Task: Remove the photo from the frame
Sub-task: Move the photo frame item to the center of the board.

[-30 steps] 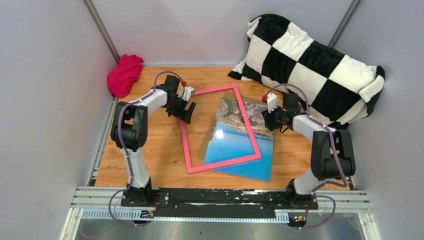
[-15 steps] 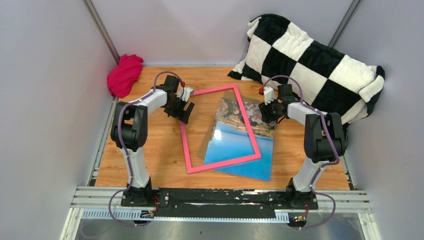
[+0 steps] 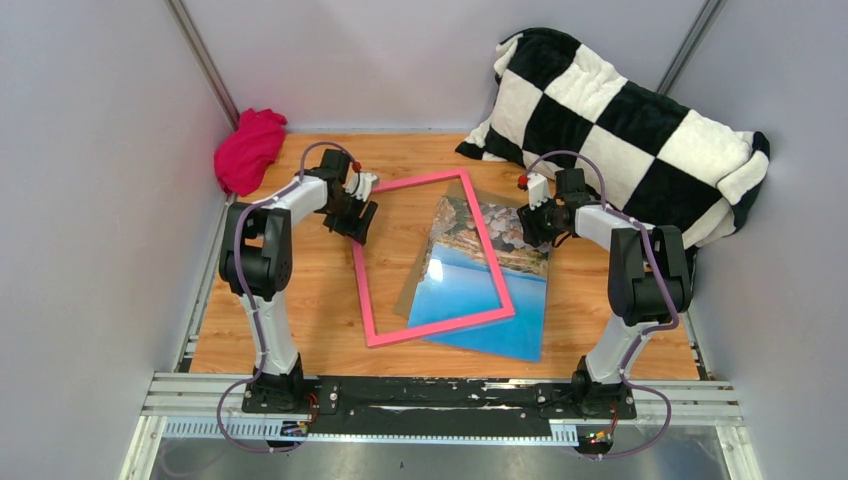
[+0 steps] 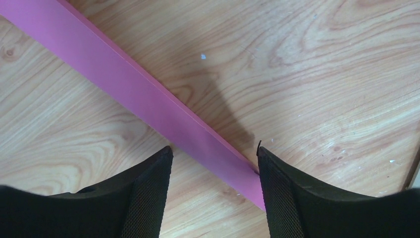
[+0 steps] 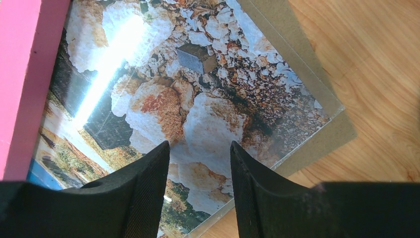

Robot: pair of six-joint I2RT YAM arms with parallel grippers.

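Well, the photo (image 3: 470, 290) lies flat in the middle of the top view, on the wooden bench (image 3: 320, 290). It shows blue sea and pale rocks. A brown board (image 5: 317, 141) lies under it and peeks out at the photo's upper corner. The pink frame (image 3: 440, 327) lies on top, turned a bit, so its right bar crosses the photo. Part of the photo shows inside the pink bars, and part sticks out to the right and at the bottom.

The left jaws are at the frame's upper left corner. They sit on both sides of a pink bar, very close to it, but one cannot tell if they squeeze it. The right jaws are over the photo's rocky upper right corner, standing apart with nothing between them.

A pink cloth (image 3: 250, 150) is bunched in the upper left. A big black and white pillow (image 3: 620, 120) fills the upper right.
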